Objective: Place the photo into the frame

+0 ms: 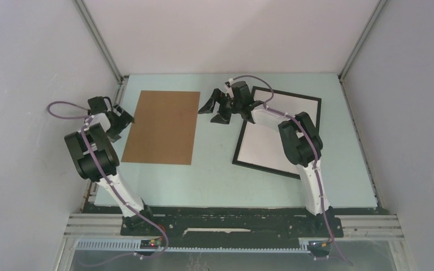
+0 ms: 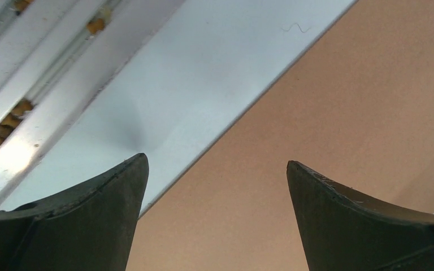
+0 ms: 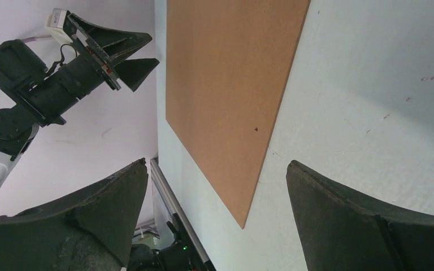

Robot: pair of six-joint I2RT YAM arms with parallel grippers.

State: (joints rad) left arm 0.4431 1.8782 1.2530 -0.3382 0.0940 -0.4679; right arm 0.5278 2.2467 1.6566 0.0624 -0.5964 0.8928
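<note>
Toward the right of the pale blue-green table (image 1: 215, 180), you have the frame (image 1: 299, 95) lying flat and turned askew: a thin, matte black border around a plain white sheet (image 1: 265, 144). You cannot pick out the photo in any view. Left of centre lies a flat rectangular cardboard board (image 1: 163, 127), brown, matte and sharp-edged. Your right gripper (image 1: 213, 113) hangs between board and frame, its dark curved fingers spread wide and holding nothing. Your left gripper (image 1: 123, 125) sits at the board's left edge, likewise fully spread and empty. Only the overhead view shows you the frame. The left wrist view gives you the board's edge against the table beside a pale rail (image 2: 45, 68). The right wrist view looks across the board to the left gripper with its jaws splayed.
</note>
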